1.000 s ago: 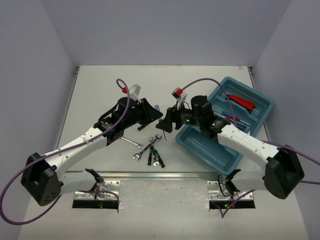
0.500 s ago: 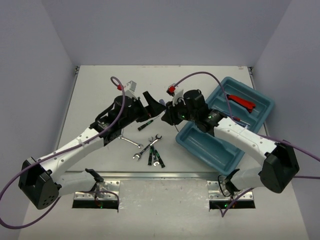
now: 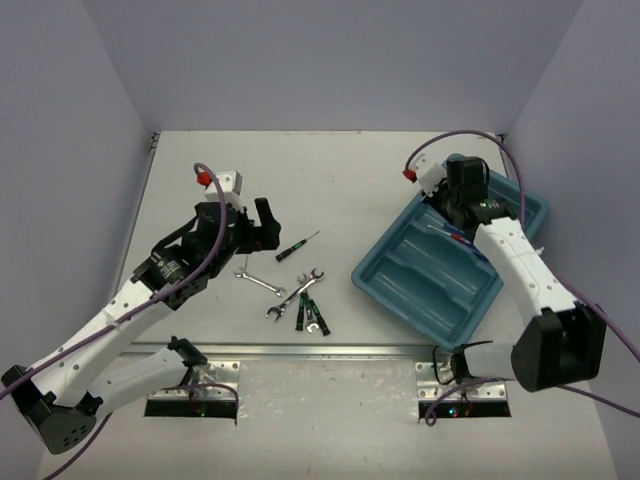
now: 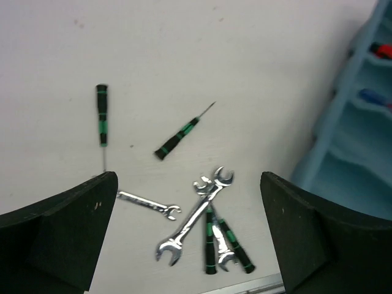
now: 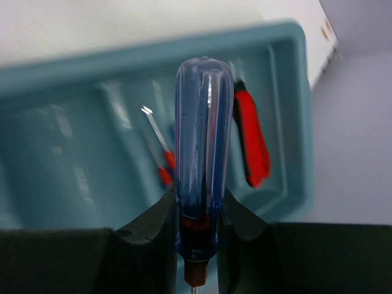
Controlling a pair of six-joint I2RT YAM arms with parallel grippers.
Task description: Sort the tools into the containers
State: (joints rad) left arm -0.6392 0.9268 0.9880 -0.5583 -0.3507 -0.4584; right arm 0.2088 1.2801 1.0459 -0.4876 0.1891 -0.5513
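My right gripper (image 5: 199, 208) is shut on a blue-handled screwdriver (image 5: 203, 141), its clear handle sticking out beyond the fingers. It hangs over the teal tray (image 5: 92, 67), where a chunky red-handled tool (image 5: 251, 138) and a thin red screwdriver (image 5: 160, 160) lie. Seen from above, the right gripper (image 3: 452, 198) is over the far end of the tray (image 3: 420, 285). My left gripper (image 3: 265, 228) stands open and empty left of the loose tools. Below it lie two black-and-green screwdrivers (image 4: 180, 136) (image 4: 101, 115), a small wrench (image 4: 147, 204) and a long wrench (image 4: 193, 220) crossed over other tools.
The crossed pile (image 3: 303, 302) lies close to the table's front edge, between both arm bases. One thin screwdriver (image 3: 298, 245) sits apart, further back. The tray lies at an angle on the right side, its near corner (image 3: 360, 272) close to the pile.
The grippers met at mid-table. The left one opened and drew back to the left. The right one closed on the blue-handled screwdriver and swung right, over the tray.
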